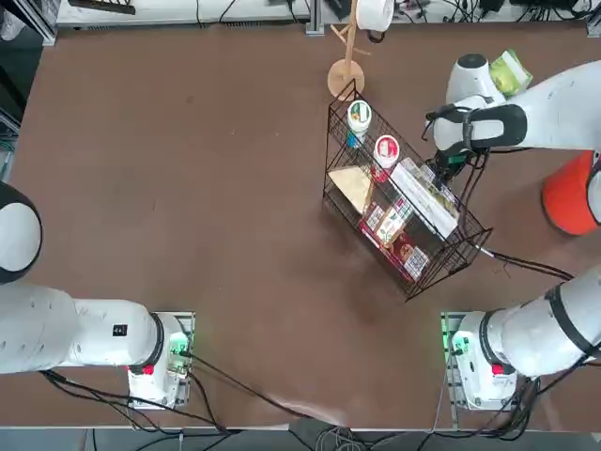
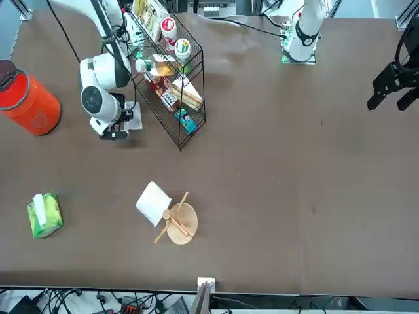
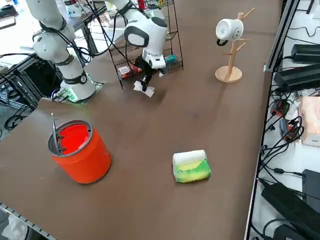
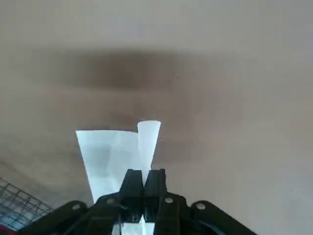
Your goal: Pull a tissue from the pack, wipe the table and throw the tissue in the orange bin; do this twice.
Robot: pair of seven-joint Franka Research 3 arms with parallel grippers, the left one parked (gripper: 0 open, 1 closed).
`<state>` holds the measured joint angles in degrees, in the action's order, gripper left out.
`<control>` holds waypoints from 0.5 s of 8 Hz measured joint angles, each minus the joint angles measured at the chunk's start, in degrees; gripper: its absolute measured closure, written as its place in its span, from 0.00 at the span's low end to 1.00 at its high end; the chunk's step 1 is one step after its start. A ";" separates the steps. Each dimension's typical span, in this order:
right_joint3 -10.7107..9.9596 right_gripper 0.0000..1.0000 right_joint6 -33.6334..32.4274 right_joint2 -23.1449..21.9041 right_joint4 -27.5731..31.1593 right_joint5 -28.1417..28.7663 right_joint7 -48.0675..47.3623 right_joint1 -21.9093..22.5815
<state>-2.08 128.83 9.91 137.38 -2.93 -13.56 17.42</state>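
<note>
Because the tissue (image 4: 110, 159) looks thin and floppy and may rip, the right gripper (image 4: 143, 178), closed tight, should pinch its bunched end near the basket (image 4: 22, 203), just above the table (image 4: 234, 127).

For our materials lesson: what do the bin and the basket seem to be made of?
Orange bin: probably plastic, smooth, slightly glossy; its moulded-looking round wall catches soft highlights.
Black basket: likely coated metal wire, dark; thin straight strands cross in an open grid.
</note>
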 joint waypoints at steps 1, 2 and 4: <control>0.16 0.97 -0.05 0.25 0.04 0.00 -2.33 1.72; 0.23 0.97 -0.06 0.57 0.09 -0.01 -3.73 2.86; 0.24 0.97 0.10 1.86 0.10 -0.05 -4.66 3.84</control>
<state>-1.84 128.92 11.77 137.48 -2.98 -18.21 21.27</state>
